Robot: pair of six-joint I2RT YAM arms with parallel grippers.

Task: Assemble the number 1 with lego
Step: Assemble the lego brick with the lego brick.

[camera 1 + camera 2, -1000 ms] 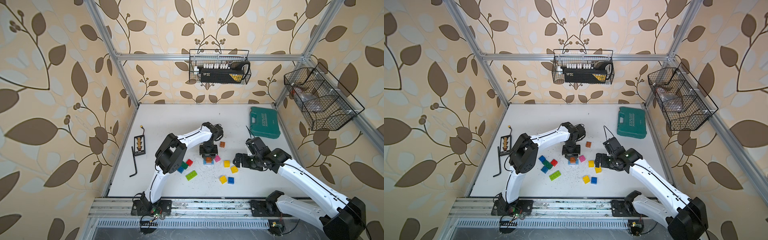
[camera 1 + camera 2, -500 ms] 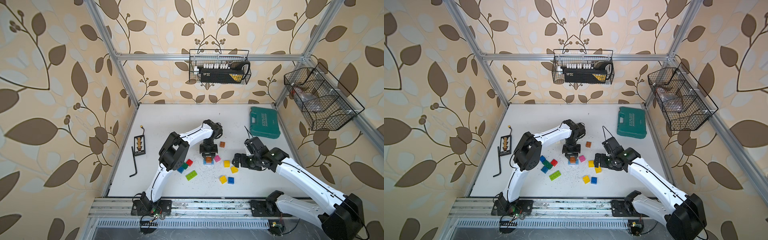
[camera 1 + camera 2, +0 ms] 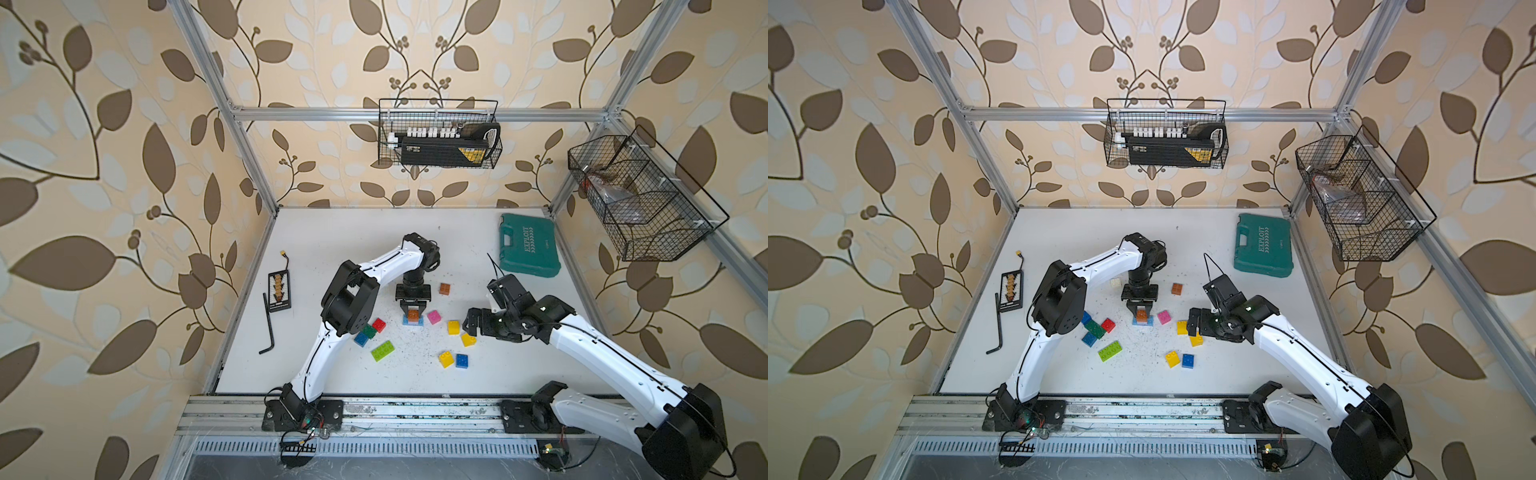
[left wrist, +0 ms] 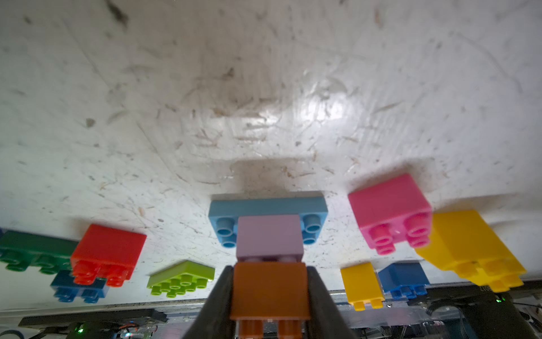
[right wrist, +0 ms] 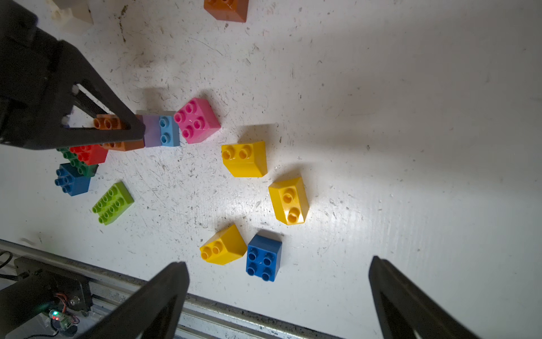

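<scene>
Far left, the green brick (image 4: 32, 249), red brick (image 4: 108, 246) and lime brick (image 4: 183, 274) lie loose on the surface (image 3: 332, 249), and I don't need them yet.

Centre now: my left claw (image 4: 269, 273) points down at a tilt, pinched nearly shut on the brown brick (image 4: 269, 290), one jaw on each flank. In line beneath it is the lilac brick (image 4: 269, 234), which stands on the blue plate (image 4: 265, 204). So the stack's long axis runs upright, at a slant to my claw, and the move I see is a slight sideways shift with no push down. Lilac studs peek out under the brown brick, so I judge it not fully seated.

Just beside the plate sits the pink brick (image 4: 390, 205), and I'm careful not to nudge it.

Further right are the yellow bricks (image 5: 245, 160). Above them my right claw (image 5: 277, 261) hangs gaping wide, holding nothing, near the stack but apart from it. The left arm is plainly the one on the job.

Against a second ago, my left elbow has swung slightly toward the stack while the claw has shifted slightly sideways with the same grip. The right claw and the loose bricks sit as they were.
</scene>
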